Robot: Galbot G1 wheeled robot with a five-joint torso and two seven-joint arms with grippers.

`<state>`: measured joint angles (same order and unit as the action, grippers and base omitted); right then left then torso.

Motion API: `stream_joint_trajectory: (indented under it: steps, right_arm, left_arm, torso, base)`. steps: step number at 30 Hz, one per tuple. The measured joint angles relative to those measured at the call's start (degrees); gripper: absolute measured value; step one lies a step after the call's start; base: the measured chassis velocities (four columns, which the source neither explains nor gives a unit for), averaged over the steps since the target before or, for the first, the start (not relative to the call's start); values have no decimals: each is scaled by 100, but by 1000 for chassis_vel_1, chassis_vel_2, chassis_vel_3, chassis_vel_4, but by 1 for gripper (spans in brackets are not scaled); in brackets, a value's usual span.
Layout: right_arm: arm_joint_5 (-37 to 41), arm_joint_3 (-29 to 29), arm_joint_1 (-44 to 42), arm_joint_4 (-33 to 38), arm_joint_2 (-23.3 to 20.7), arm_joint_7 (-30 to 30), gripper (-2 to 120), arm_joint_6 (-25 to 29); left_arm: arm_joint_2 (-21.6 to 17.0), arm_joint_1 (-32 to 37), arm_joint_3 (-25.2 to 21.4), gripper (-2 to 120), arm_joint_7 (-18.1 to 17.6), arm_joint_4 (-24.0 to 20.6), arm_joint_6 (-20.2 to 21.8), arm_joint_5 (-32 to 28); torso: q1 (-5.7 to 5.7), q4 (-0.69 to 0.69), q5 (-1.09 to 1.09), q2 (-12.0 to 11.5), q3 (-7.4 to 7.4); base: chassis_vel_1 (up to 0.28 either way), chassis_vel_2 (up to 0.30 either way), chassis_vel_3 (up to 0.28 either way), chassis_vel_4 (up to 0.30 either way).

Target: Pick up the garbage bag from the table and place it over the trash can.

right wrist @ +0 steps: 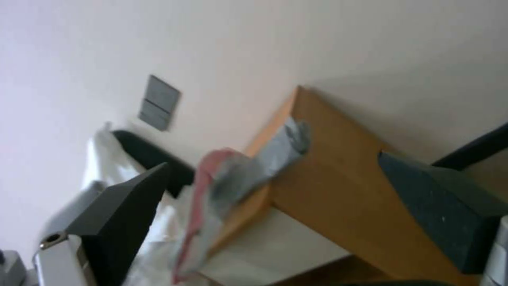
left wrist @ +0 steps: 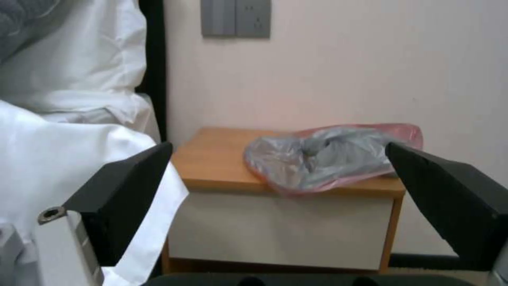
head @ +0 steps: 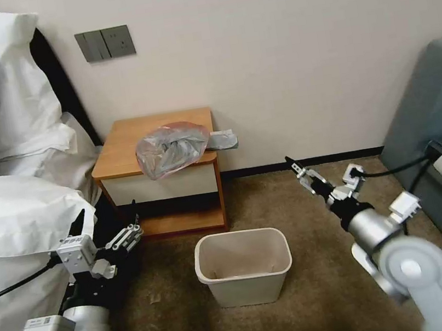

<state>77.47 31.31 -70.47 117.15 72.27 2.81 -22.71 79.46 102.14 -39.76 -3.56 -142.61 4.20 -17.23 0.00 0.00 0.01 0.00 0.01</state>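
In the head view, the crinkled translucent grey plastic garbage bag (head: 173, 148) is being seen lying on the orange-brown wooden table (head: 124, 147), overhanging its front edge, behind the cream-beige plastic trash can (head: 244, 266). Both the left gripper (head: 109, 224) and the right gripper (head: 325, 176) are being held raised and empty. In the left wrist view, wide-spread fingers (left wrist: 124, 194) are being shown framing the bag. In the right wrist view, fingers (right wrist: 124, 206) are likewise being held wide apart. The bag is judged light, limp and slippery; its overhanging pinkish-red edge is best pinched.

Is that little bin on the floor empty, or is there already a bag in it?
Empty and unlined. The head view looks into the upright trash can and shows bare walls; the garbage bag lies crumpled on the table.
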Motion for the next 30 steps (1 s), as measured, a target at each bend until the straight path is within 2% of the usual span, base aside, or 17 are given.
stream_joint_trajectory:
  steps: [5,14,20,30]
  right_arm:
    - [646,-172,703,-611,-57,5,100,-155]
    - [1101,-637,1531,-1613,179,179,100,-212]
    - [1290,-893,1984,-2286,391,175,100,-224]
    - [1163,-1089,2596,-3105,820,94,100,-193]
  left_arm:
    - [39,-36,10,100,7,44,-21,-5]
    - [153,-119,52,100,7,79,-21,58]
    - [151,-128,35,100,6,87,-21,64]
    - [188,-78,16,100,2,50,-30,69]
  torso:
    - [0,0,-1,0,0]
    - [0,0,-1,0,0]
    - [0,-1,-1,0,0]
    - [0,0,-1,0,0]
  base:
    - [0,0,0,0]
    - [0,0,0,0]
    - [0,0,0,0]
    - [0,0,0,0]
